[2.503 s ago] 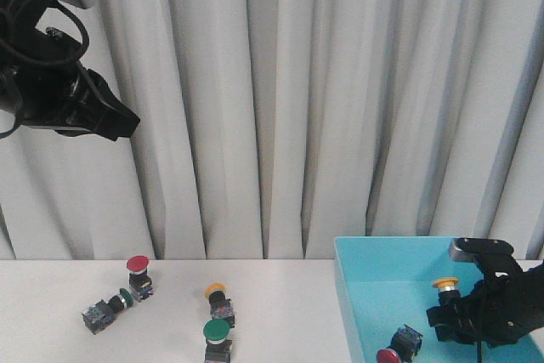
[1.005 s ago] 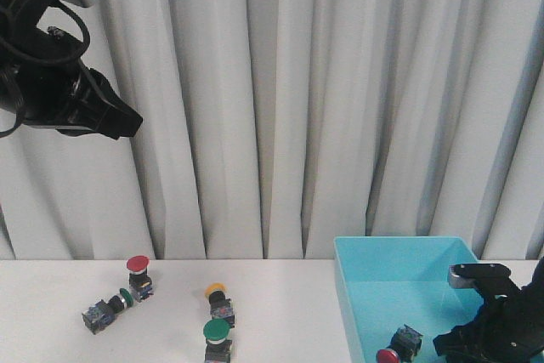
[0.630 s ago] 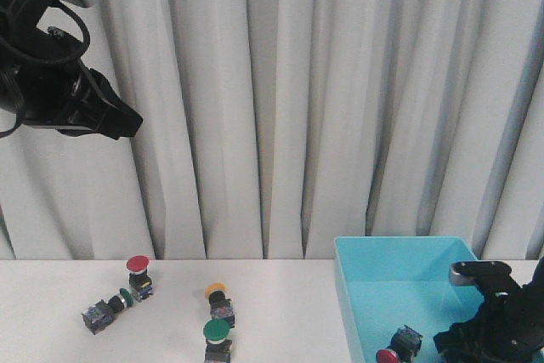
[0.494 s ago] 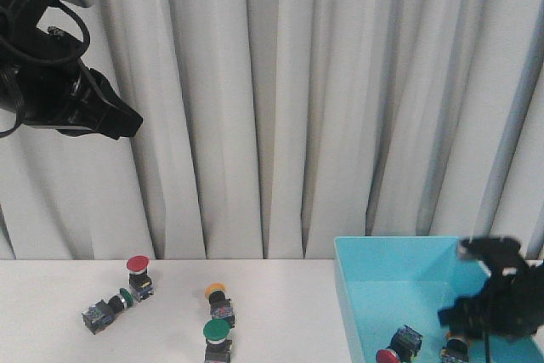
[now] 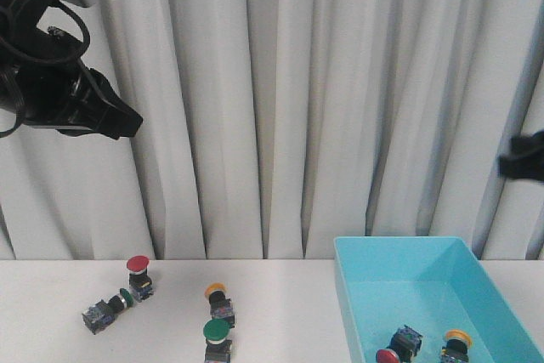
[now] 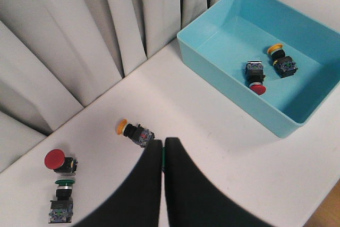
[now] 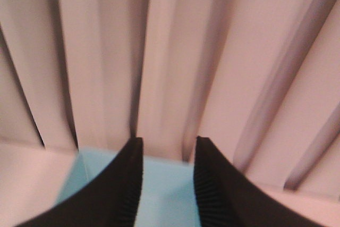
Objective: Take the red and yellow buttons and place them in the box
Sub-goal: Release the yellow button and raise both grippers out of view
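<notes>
Now the spread, empty right claw (image 7: 166, 184) hangs above the box (image 7: 164, 184).

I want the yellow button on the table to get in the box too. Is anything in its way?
Nothing visible blocks it. The yellow button lies on bare white table, and only open tabletop separates it from the box. A green button sits nearer the camera, off that path.

R arm (image 5: 525, 157) lifted clear; yellow button (image 5: 457, 343) now in box (image 5: 357, 295).

box (image 5: 357, 295) open-topped, two buttons (image 5: 429, 346) inside
</notes>
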Controlling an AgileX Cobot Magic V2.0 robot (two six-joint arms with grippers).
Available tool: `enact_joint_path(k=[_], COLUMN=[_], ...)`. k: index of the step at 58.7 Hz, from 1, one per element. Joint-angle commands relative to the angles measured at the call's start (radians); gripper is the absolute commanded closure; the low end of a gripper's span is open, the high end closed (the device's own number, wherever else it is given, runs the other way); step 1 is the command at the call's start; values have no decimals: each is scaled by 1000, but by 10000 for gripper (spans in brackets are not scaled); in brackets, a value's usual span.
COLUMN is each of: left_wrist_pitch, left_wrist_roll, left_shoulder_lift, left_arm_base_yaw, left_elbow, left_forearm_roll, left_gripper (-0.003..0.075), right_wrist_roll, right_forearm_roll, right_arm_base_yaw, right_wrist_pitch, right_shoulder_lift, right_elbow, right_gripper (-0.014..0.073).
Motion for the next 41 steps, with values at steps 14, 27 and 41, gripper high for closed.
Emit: enact_joint_path(k=[14,27,41], left_wrist_pitch=[-40,-49,-48], left_wrist_roll=[-10,-10,-10], left_shoulder_lift=[-33,-33,-33], left_arm_base_yaw=[-4,-4,-4], left_elbow=[-27,-27,-27], left_forearm_roll=[-30,-30,-28], left_gripper=[727,727,727], right_wrist_roll=[-192,-202,-202], right_forearm_roll=[250,307,305], right_arm_base_yaw=[-6,-6,-6], right_wrist_pitch=[77,50,45], right_shoulder_lift=[-329,-405,-402], right_elbow=[-27,-27,-27], right_gripper=[603,602,602])
